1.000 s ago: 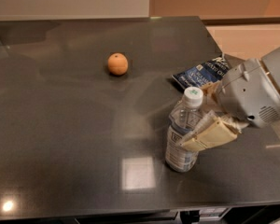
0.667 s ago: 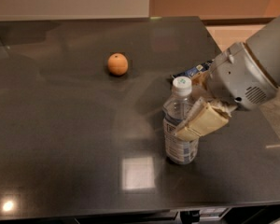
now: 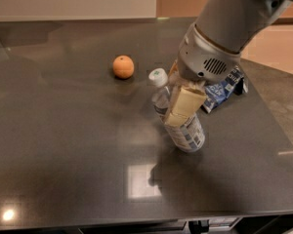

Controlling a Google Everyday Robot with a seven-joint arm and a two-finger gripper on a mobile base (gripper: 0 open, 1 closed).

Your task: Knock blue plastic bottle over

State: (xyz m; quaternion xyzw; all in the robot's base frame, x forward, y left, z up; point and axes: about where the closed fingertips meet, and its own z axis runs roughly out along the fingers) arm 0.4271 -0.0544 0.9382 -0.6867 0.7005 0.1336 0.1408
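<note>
The blue plastic bottle point(image 3: 189, 132) is a clear bottle with a white cap and a blue-and-white label, at the table's middle right. It leans steeply, with its cap toward the upper left and its base on the table. My gripper point(image 3: 179, 106) reaches down from the upper right and presses against the bottle's upper body, covering part of it. The grey arm housing point(image 3: 205, 57) sits just above it.
An orange fruit point(image 3: 123, 66) sits on the dark table point(image 3: 63, 145), left of the bottle's cap. A crinkled dark-blue snack bag point(image 3: 224, 89) lies behind the arm on the right. The table's right edge runs close by.
My gripper has swung left and pushed the bottle. The bottle stood upright before and now tilts, cap toward the orange.
</note>
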